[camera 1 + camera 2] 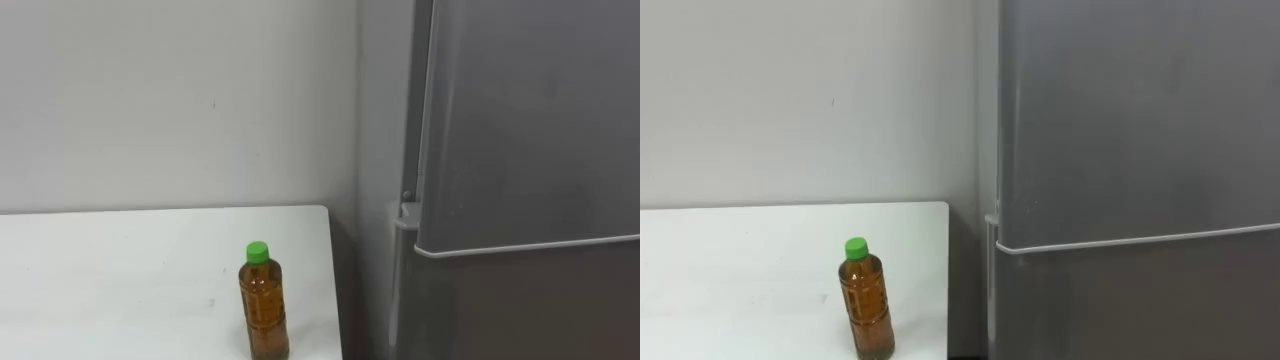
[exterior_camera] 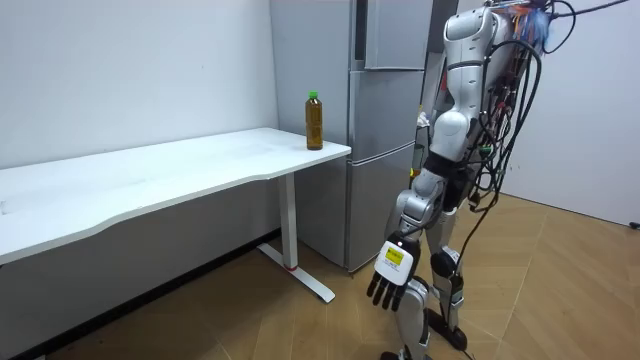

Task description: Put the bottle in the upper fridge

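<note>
A clear bottle [image 1: 264, 305] of amber drink with a green cap stands upright on the white table [image 1: 120, 270], close to the table's right end. The same bottle [image 2: 314, 122] shows in the room view at the table corner nearest the fridge. The grey fridge [image 1: 530, 130] stands just right of the table with the upper door slightly ajar and the lower one closed; a seam [image 1: 1140, 242] divides the upper door from the lower one. In the room view I stand a step back from the fridge, and my left hand [image 2: 390, 275] hangs by my thigh, fingers relaxed and holding nothing.
A narrow gap [image 1: 350, 300] separates the table's right edge from the fridge side. A plain wall [image 1: 180, 100] runs behind the table. Wooden floor [image 2: 300, 320] lies open between me and the table's white leg [image 2: 290, 235].
</note>
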Controlling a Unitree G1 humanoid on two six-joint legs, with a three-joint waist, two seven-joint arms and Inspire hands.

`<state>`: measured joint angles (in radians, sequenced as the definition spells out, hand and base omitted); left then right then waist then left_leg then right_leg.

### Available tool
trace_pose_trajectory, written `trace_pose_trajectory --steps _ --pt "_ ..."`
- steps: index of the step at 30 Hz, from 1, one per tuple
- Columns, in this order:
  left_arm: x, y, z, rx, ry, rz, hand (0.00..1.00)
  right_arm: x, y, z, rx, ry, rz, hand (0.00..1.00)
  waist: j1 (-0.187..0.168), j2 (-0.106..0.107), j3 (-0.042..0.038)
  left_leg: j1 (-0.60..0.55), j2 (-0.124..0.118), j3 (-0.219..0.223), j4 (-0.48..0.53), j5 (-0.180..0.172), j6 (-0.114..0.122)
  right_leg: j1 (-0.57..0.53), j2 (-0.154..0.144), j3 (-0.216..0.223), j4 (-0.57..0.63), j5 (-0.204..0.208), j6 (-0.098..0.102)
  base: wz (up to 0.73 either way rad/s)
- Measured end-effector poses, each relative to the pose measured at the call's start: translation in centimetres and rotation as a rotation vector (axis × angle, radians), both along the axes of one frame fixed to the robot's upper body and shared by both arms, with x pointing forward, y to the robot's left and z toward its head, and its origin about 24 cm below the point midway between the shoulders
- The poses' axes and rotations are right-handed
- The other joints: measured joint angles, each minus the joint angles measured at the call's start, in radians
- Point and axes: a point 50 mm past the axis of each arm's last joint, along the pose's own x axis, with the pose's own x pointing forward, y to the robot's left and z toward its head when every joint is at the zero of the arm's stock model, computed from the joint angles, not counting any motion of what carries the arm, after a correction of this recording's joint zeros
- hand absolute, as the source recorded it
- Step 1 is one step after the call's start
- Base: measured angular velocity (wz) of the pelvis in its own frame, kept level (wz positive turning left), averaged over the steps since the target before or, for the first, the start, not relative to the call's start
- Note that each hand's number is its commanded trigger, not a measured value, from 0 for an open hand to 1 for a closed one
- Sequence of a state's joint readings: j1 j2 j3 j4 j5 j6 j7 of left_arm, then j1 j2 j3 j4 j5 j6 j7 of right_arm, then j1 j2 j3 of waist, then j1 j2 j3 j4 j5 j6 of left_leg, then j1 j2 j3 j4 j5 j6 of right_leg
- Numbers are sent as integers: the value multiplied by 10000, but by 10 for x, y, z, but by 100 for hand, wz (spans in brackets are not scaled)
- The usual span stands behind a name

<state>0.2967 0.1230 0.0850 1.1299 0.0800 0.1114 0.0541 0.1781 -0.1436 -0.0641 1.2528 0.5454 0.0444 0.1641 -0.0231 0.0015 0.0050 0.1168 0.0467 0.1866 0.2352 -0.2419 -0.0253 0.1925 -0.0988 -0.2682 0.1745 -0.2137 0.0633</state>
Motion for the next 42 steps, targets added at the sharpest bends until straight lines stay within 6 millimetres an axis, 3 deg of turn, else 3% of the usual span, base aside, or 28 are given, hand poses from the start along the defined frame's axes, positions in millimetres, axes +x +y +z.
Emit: trace_pose_trajectory --steps 27,33,36,42 --pt "-4 -2 -1 -393 231 172 0 0 -2 1 131 -107 21 0 11 58 -17 3 22 10 26 -53 -4 8 16 -47 -5 1 1 0" --pt "-1 4 0 -79 -208 1660 0 0 -2 1 149 -186 -304 0 7 137 -15 -21 40 -2 66 -114 -7 27 18 -97 -2 1 1 0" --pt "15 11 2 366 -993 2680 0 1 -4 1 88 -199 -330 0 12 198 -19 -36 40 -5 147 -114 -7 17 19 -100 4 2 1 0" --pt "64 28 16 905 -3859 4526 0 1 -10 3 -148 -354 -330 0 32 384 -1 -14 40 -6 135 -110 -5 -3 13 -103 100 1 3 0"
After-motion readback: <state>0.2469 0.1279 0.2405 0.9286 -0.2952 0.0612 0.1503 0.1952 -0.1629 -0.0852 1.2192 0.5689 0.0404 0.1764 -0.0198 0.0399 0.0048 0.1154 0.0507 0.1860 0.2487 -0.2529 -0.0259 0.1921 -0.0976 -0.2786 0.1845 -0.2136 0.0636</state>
